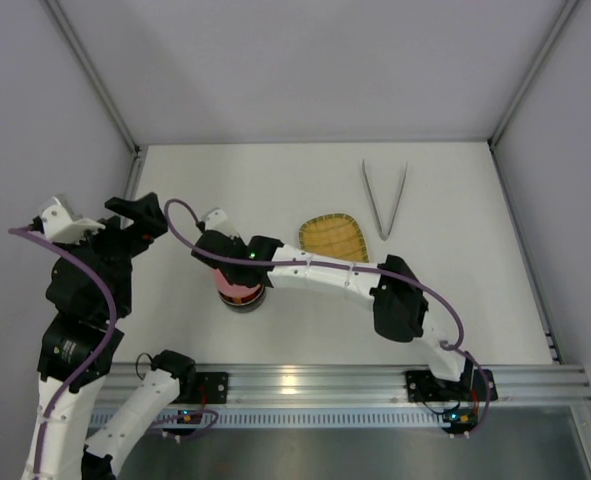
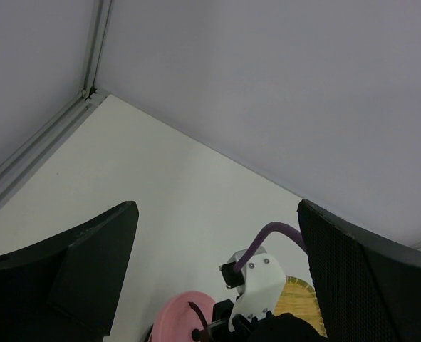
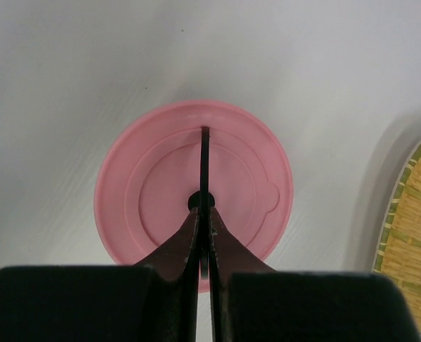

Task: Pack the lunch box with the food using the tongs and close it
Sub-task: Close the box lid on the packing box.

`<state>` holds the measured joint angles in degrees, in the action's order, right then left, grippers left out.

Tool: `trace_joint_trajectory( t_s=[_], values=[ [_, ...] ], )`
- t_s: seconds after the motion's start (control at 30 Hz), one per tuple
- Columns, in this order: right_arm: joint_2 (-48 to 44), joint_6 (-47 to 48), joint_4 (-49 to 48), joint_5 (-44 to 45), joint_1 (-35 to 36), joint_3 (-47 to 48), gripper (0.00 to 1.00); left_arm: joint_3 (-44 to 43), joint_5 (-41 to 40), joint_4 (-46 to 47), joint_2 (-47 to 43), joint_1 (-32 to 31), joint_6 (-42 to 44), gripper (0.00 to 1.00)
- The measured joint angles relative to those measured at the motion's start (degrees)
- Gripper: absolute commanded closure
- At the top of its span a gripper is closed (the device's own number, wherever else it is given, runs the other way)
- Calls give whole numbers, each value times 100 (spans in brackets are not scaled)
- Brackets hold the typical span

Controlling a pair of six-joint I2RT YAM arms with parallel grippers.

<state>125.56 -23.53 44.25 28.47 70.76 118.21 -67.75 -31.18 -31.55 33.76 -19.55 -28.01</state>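
Note:
The pink round lid (image 3: 160, 206) fills the right wrist view, and my right gripper (image 3: 204, 214) is shut on its thin black bar handle (image 3: 204, 153). From above, the lid (image 1: 247, 289) covers the steel lunch box (image 1: 243, 303), of which only a dark rim shows; I cannot tell whether the lid is seated. The right gripper (image 1: 235, 272) reaches it from the right. The pale tongs (image 1: 385, 200) lie at the back right of the table, untouched. My left gripper (image 1: 140, 215) hangs open and empty, raised left of the box. The food is hidden.
An empty yellow woven tray (image 1: 335, 238) lies right of the lunch box, under the right forearm, and also shows as a yellow woven edge (image 3: 413, 228) in the right wrist view. Grey walls bound the table at back and sides. The left wrist view looks across the table to the walls, with the lid (image 2: 174, 317) only at its bottom edge.

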Motion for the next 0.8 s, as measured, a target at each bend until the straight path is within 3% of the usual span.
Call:
trace_joint_trajectory(
  t_s=[0.8],
  values=[
    [164, 199, -11, -2, 195, -212, 100, 0, 2, 4, 0, 0, -37, 1]
  ],
)
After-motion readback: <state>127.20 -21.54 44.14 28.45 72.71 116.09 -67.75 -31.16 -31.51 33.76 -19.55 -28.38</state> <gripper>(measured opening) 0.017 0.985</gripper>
